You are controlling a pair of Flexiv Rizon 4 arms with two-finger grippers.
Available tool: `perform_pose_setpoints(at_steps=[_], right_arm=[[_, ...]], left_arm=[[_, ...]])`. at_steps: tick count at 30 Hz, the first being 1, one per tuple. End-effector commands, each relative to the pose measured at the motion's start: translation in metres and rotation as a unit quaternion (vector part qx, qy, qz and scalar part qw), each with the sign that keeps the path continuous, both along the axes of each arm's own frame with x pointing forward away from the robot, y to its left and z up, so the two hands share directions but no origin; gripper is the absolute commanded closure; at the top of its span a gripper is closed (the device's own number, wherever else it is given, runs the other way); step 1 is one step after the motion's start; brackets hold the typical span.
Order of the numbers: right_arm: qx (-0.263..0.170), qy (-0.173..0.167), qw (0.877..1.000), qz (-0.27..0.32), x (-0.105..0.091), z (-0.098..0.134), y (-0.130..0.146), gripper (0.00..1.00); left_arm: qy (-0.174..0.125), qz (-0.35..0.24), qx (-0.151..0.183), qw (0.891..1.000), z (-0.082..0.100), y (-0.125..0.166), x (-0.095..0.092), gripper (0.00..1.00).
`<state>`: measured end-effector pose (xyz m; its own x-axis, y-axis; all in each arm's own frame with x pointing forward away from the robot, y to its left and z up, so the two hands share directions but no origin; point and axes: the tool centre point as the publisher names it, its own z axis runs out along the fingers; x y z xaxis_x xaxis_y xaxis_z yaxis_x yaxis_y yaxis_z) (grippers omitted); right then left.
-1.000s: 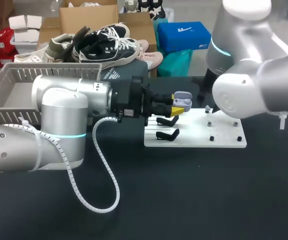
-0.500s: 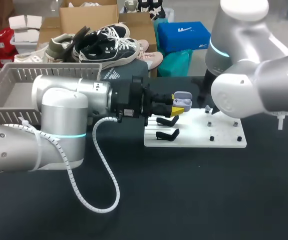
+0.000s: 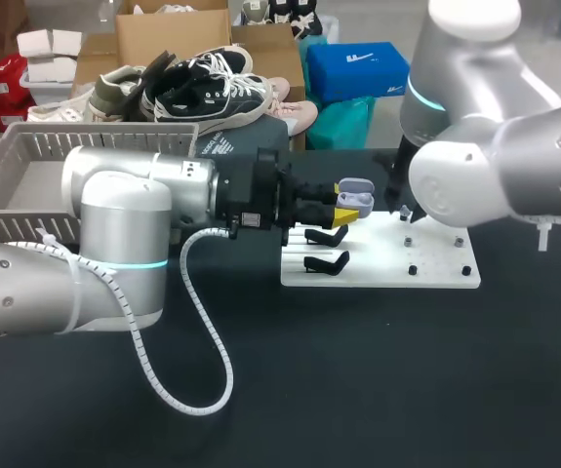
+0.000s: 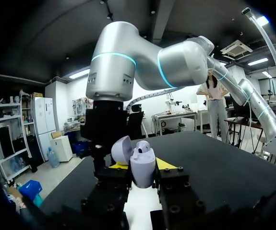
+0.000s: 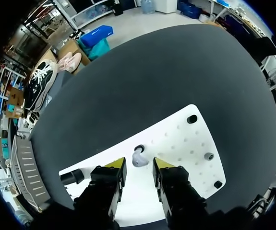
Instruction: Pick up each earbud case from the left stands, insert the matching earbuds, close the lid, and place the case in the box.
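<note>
A lavender earbud case point(image 3: 356, 201) with its lid point(image 4: 121, 149) up is held upright above the left end of the white board point(image 3: 436, 278). My left gripper point(image 3: 343, 205) is shut on the earbud case point(image 4: 142, 172). A small lavender earbud point(image 5: 138, 158) stands in a small black peg holder on the white board point(image 5: 176, 143). My right gripper point(image 5: 139, 166) points down over it, open, with the earbud just ahead of the gap between its yellow tips. In the head view my right arm point(image 3: 475, 175) hides part of that gripper. Two black stands point(image 3: 327, 237) point(image 3: 327, 261) stand bare.
A grey slatted basket point(image 3: 26, 156) sits at the table's far left behind my left arm. Small black pegs point(image 3: 413, 270) dot the board's right half, also seen as pegs point(image 5: 192, 119) in the right wrist view. A white cable loop point(image 3: 202, 361) lies on the black tabletop.
My right arm has shifted a little to the left over the board, and its fingers have drawn closer together. The left arm and the case have not moved.
</note>
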<state>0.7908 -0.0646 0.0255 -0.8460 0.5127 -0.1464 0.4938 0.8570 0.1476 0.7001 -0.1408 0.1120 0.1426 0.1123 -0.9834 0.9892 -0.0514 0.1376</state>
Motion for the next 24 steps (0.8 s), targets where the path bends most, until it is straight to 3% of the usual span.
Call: perform_pose_setpoints(at_steps=[1,5,6,7,24], right_arm=[[-0.003,0.004,1.0,0.0,0.004,-0.001,0.002,0.81],[-0.005,0.006,1.0,0.002,0.004,-0.002,0.002,0.85],[-0.005,0.006,1.0,0.003,0.004,-0.002,0.001,0.89],[-0.005,0.007,1.0,0.004,0.004,-0.002,0.001,1.0],[-0.013,0.012,1.0,0.019,-0.001,0.01,-0.003,1.0]], left_arm=[[-0.001,0.002,-0.001,1.0,0.0,0.0,-0.001,1.0],[-0.001,0.002,-0.001,1.0,0.0,0.0,-0.001,1.0],[-0.001,0.002,-0.001,1.0,0.0,0.0,-0.001,1.0],[-0.001,0.002,-0.001,1.0,0.0,0.0,-0.001,1.0],[-0.001,0.002,-0.001,1.0,0.0,0.0,-0.001,1.0]])
